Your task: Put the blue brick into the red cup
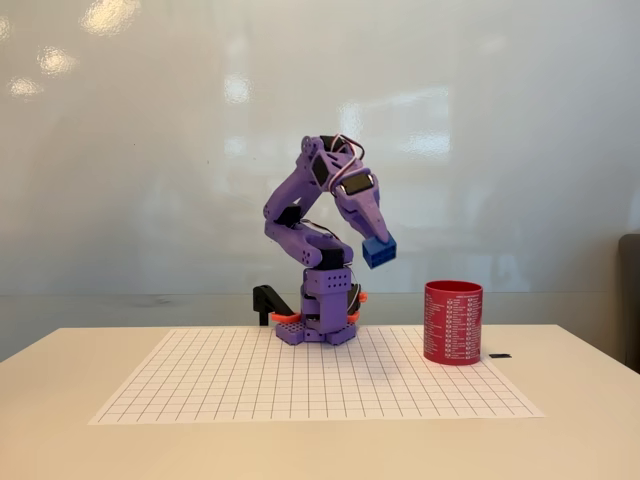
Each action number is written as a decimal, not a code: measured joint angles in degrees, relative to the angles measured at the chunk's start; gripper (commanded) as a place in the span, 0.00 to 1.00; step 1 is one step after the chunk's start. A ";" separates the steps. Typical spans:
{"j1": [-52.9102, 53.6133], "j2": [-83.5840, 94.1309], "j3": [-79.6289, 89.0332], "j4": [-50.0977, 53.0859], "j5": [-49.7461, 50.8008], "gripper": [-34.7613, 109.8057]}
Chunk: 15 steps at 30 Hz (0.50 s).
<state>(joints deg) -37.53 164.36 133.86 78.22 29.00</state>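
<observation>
Jaws [378, 246] clamp blue brick [379, 251] aloft | red cup [453, 322] right, apart

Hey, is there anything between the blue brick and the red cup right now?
No. In the fixed view the end effector holds the brick in the air, up and left of the cup; just open air and bare wall lie between.

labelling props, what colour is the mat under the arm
White with a thin dark grid, seen in the fixed view: the mat.
</observation>
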 measured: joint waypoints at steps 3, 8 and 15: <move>-0.53 -5.45 0.88 -5.01 1.14 0.24; -7.65 -13.54 0.97 -10.46 2.20 0.24; -24.08 -24.35 -1.58 -13.18 2.55 0.24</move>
<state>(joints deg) -61.61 140.01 132.28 65.04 31.55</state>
